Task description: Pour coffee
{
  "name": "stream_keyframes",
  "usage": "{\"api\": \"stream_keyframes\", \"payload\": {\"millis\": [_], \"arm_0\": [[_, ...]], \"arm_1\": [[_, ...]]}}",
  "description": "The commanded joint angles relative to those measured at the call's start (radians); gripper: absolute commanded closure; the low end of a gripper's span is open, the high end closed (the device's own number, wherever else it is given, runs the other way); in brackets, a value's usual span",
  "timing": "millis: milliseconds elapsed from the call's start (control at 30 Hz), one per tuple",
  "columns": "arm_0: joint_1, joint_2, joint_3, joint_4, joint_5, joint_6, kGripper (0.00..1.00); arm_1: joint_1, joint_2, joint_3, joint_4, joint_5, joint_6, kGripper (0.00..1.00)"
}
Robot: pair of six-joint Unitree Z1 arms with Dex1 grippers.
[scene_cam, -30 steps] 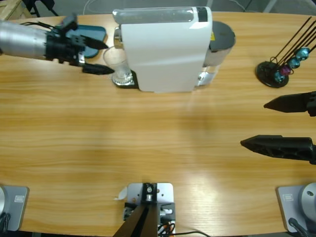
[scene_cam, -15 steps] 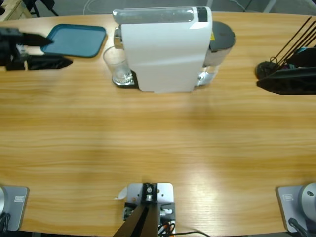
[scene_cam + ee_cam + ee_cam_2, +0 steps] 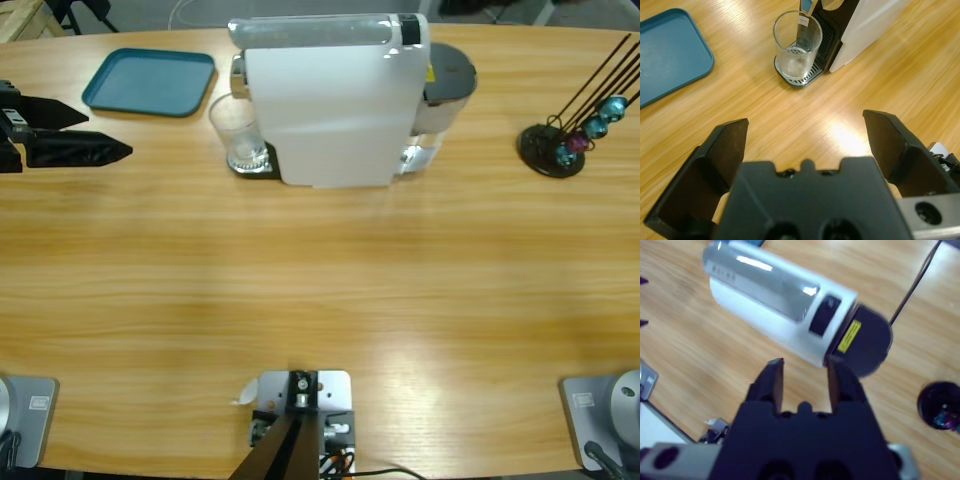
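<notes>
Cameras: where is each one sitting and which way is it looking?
High view: fixed above the table, looking down; the left gripper shows at the left edge.
Left wrist view: on the left arm, looking along its open jaws toward the glass under the coffee machine.
Right wrist view: on the right arm, up high, looking down past its own jaws.
All three share the coffee machine.

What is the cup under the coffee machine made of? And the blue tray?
The cup looks like clear glass, or maybe clear plastic: you can see the drip grille straight through it. The blue tray looks like smooth matte plastic, one even teal colour with rounded, moulded edges.
</notes>
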Motion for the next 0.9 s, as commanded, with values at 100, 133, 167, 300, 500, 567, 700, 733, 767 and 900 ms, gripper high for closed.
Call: {"api": "stream_keyframes", "payload": {"millis": [100, 133, 167, 300, 500, 567, 700, 733, 767, 900], "arm_0": [[-0.018, 0.044, 0.010, 0.009, 0.012, -0.012, 0.000], [-0.018, 0.044, 0.012, 0.008, 0.012, -0.011, 0.000], [-0.018, 0.045, 0.014, 0.008, 0.012, -0.012, 0.000], [-0.018, 0.050, 0.026, 0.006, 0.011, -0.012, 0.000], [-0.019, 0.059, 0.027, 0.004, 0.002, -0.012, 0.000], [-0.019, 0.062, 0.029, 0.003, 0.006, -0.012, 0.000], [-0.019, 0.074, 0.029, -0.004, 0.009, -0.009, 0.000], [-0.019, 0.077, 0.029, -0.005, 0.009, -0.009, 0.000], [-0.019, 0.080, 0.030, -0.006, 0.009, -0.009, 0.000], [-0.019, 0.087, 0.030, -0.011, 0.000, -0.011, 0.000]], "arm_1": [[-0.016, 0.270, -0.364, 0.212, -0.082, -0.042, 1.000], [-0.016, 0.277, -0.365, 0.220, -0.080, -0.042, 1.000], [-0.017, 0.283, -0.364, 0.225, -0.079, -0.045, 1.000], [-0.017, 0.307, -0.364, 0.229, -0.077, -0.059, 1.000], [-0.020, 0.348, -0.377, 0.227, -0.081, -0.073, 1.000], [-0.020, 0.353, -0.375, 0.227, -0.090, -0.074, 1.000], [-0.020, 0.357, -0.374, 0.226, -0.113, -0.074, 1.000], [-0.020, 0.359, -0.371, 0.226, -0.122, -0.074, 1.000], [-0.020, 0.359, -0.370, 0.226, -0.127, -0.074, 1.000], [-0.023, 0.363, -0.364, 0.222, -0.126, -0.075, 1.000]]}}
